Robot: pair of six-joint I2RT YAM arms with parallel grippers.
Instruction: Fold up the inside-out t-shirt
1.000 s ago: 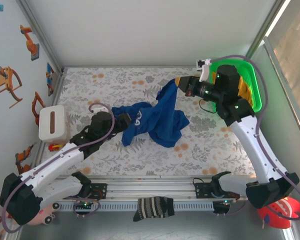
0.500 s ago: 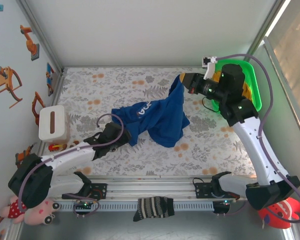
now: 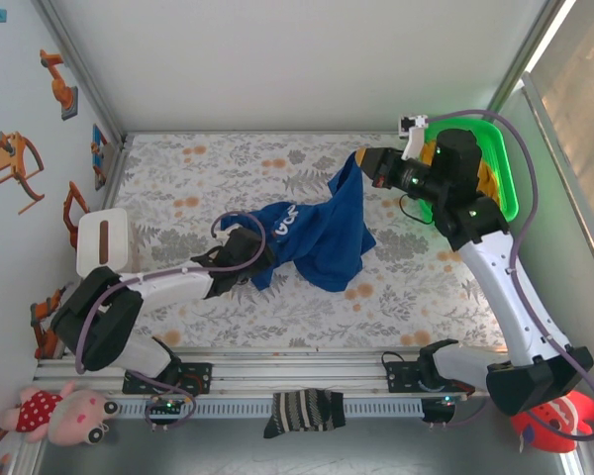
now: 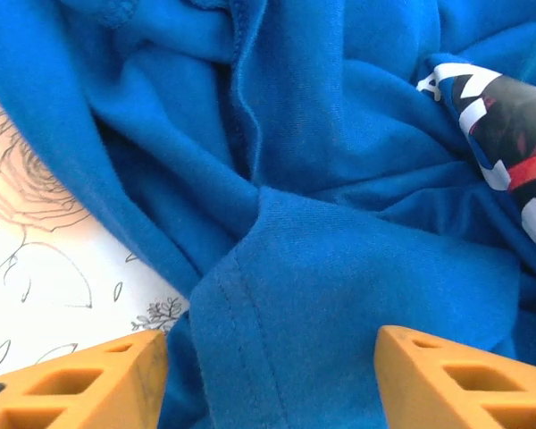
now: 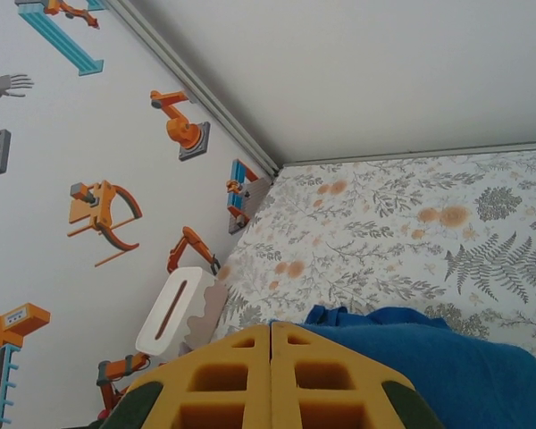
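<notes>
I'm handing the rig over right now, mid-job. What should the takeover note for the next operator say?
Right claw: shut on an edge of the t-shirt, which it holds lifted over the far right of the table.
Left claw: open, with its fingers either side of a hem at the shirt's near-left end, not clamped.
T-shirt: bunched and wrinkled mid-table, partly hanging from the right claw.
Done: no fold made.
Left: grip the hem, spread the shirt flat, then fold.

Robotics lab test cell: a table (image 3: 228,163) with a floral cover, boxed in by white panels (image 3: 307,59) on aluminium framing (image 3: 79,69). Robot-arm stickers (image 3: 57,84) dot the left wall (image 3: 20,218). A left arm (image 3: 168,287) and right arm (image 3: 510,297) are bolted to a metal rail (image 3: 297,371).
</notes>
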